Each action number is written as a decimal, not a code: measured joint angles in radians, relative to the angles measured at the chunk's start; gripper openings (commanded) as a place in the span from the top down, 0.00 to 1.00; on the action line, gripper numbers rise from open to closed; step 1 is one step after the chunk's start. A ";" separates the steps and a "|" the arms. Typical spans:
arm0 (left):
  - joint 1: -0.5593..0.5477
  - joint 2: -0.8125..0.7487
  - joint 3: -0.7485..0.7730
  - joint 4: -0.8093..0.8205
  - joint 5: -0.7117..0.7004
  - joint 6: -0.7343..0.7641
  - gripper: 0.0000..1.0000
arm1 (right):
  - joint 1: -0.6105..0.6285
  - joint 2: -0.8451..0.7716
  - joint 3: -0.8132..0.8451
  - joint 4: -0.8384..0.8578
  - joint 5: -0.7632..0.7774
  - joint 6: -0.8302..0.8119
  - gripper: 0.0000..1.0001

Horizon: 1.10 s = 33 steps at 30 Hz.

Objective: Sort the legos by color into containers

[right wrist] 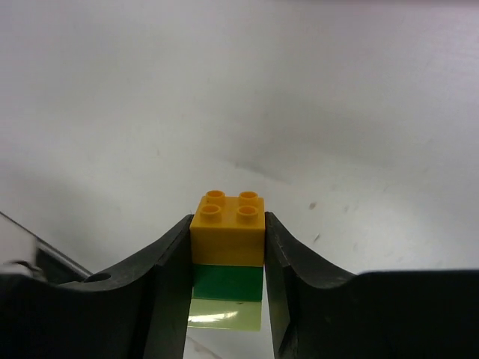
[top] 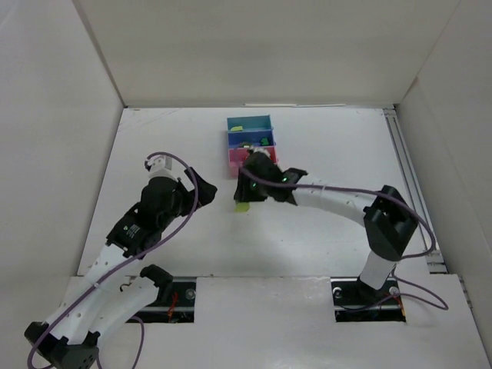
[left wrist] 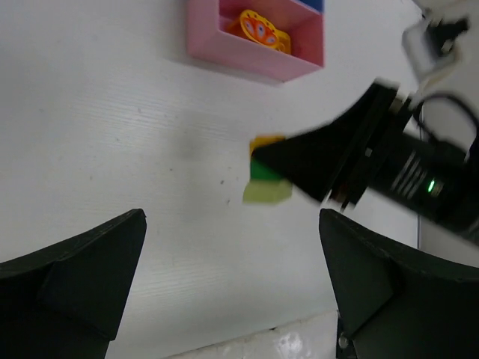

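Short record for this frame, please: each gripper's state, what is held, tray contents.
right gripper: shut on brick stack
brick stack: orange over dark green over light green
left gripper: open, empty, apart from the stack
pink tray: orange pieces inside
blue tray: green pieces inside

White table (top: 307, 231) boxed in by plain white walls (top: 254, 46).
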 measured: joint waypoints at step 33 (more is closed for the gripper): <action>-0.346 0.289 -0.121 0.546 -0.309 -0.018 0.16 | -0.213 0.032 0.118 0.096 -0.390 0.207 0.83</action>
